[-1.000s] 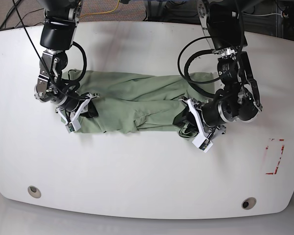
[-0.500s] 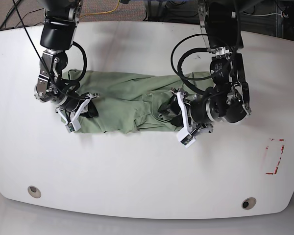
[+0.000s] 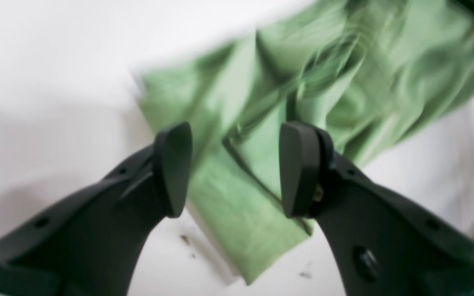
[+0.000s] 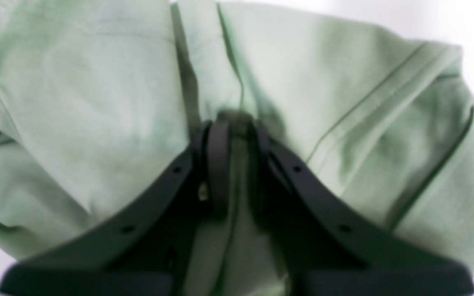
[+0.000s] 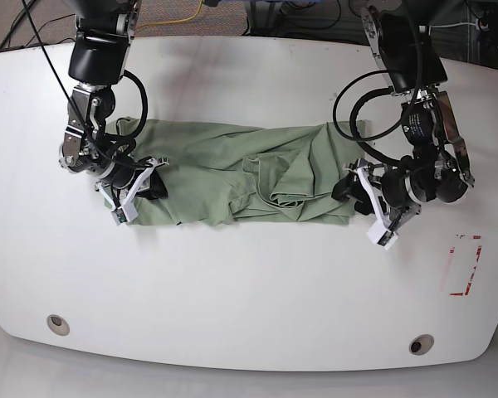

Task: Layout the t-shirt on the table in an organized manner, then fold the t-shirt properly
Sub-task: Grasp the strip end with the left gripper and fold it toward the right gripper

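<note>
Motion blur smears the t-shirt [image 3: 303,94] in the left wrist view; its collar and logo stay hidden.

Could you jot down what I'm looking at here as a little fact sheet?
garment: t-shirt, pale green, bunched in a long strip
surface: white table
left gripper: open, over the cloth's end, holding nothing
right gripper: shut on a fold of the shirt
table marks: red tape rectangle, two grey grommet holes
</note>
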Motion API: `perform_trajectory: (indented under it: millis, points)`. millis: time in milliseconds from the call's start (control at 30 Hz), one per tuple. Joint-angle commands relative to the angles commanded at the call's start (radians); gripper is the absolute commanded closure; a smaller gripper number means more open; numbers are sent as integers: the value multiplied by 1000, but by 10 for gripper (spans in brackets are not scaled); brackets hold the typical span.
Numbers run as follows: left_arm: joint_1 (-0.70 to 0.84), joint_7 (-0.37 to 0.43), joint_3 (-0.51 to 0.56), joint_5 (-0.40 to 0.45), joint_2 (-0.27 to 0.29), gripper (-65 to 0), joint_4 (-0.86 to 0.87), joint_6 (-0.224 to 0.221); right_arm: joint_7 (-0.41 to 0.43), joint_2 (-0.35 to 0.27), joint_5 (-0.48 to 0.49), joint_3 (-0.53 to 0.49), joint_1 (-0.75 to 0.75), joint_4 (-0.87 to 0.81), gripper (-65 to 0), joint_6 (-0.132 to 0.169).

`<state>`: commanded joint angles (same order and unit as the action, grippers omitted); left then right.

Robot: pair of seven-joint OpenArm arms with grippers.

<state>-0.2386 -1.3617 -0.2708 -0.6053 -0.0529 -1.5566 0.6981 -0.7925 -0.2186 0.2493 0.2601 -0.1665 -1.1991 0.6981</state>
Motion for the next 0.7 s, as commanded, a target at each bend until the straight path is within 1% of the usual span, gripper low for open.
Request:
perform_trajectory:
  millis: [100,200,267,333,467,567,700]
  points:
    - [2,0,5,0,3,-319,31,0,0,2,0,0,0,0,-87,0]
    - [6,-2,8,-3,8,-319,51,0,0,18,-8,0,0,0,-87,0]
    - [15,-2,28,-34,8,-319,52,0,0,21,-8,-2,0,0,-87,0]
    - [18,-3,69,-81,3,-319,52,0,0,25,-8,-2,0,0,-87,0]
    - [20,-6,170,-195,-8,-319,54,0,0,26,-8,-2,0,0,-87,0]
    - [12,-35,232,-247,-28,-319,55,0,0,28,-8,-2,0,0,-87,0]
    - [-17,-35,281,-319,-28,-319,54,0,0,28,-8,-2,-2,0,-87,0]
